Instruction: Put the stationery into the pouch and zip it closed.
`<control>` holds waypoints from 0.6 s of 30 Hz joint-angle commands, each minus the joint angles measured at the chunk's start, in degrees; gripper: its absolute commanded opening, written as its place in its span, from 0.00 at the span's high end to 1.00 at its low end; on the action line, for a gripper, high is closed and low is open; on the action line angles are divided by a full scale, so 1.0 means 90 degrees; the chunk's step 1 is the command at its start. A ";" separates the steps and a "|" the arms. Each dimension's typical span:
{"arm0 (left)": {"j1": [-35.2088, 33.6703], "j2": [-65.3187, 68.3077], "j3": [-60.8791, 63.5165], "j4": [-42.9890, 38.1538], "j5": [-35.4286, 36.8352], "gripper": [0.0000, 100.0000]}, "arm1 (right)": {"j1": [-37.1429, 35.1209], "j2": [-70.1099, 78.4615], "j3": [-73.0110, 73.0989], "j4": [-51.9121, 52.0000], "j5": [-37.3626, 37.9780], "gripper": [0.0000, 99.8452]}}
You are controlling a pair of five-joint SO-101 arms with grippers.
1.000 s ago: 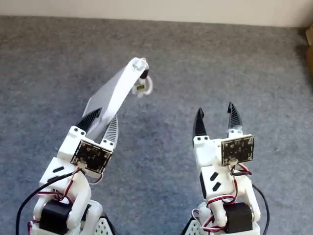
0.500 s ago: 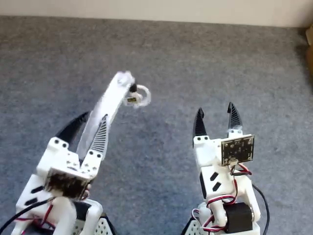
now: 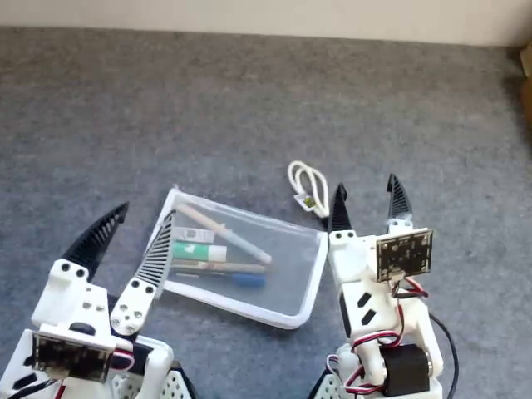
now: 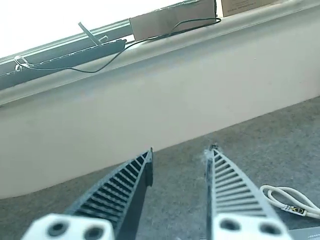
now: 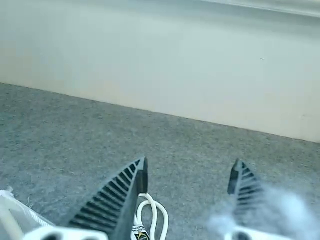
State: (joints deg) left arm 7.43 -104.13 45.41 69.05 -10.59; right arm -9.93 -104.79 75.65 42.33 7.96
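The clear pouch (image 3: 287, 287) with its white edge lay flat on the grey carpet (image 3: 249, 100), between the two arms and tilted a little across the space. Through its clear side several pieces of stationery showed: a pale pen (image 3: 223, 233) lying slantwise, a green and white tube (image 3: 198, 249), a wooden pencil (image 3: 223, 266) and a blue pen (image 3: 239, 281), all close together in the half nearer the left arm. Whether the zip was drawn shut could not be made out from above. A looped white cord (image 3: 307, 183) with a small tag lay on the carpet just beyond the pouch's far corner, beside the right arm's nearer finger; it also showed in the left wrist view (image 4: 287, 197) and the right wrist view (image 5: 150, 215). The left gripper (image 3: 147, 212) stood with its jaws partly open and nothing between them, its pale finger crossing over the pouch's edge as seen from above, and its own camera (image 4: 181, 150) looked past the open fingers at carpet and a pale wall (image 4: 150, 100). The right gripper (image 3: 365, 184) was wide open and held nothing, set just beside the pouch's other end, the gap between its fingers plain in its own view (image 5: 189, 162).
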 commanded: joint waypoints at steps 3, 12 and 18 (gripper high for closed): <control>-0.1099 -0.0044 -0.0171 0.0049 0.0078 0.84 | 0.0103 -0.0044 -0.0581 0.0122 -0.0039 0.79; -0.1138 -0.0044 0.0259 0.0176 0.0078 0.99 | 0.0093 -0.0044 -0.1265 0.0796 -0.0029 0.90; -0.1138 -0.0044 0.0796 0.0586 0.0059 0.99 | 0.0103 -0.0044 -0.1284 0.1685 -0.0029 0.90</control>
State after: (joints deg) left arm -2.15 -104.13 50.59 72.48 -10.59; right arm -9.85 -104.88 67.74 53.93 7.96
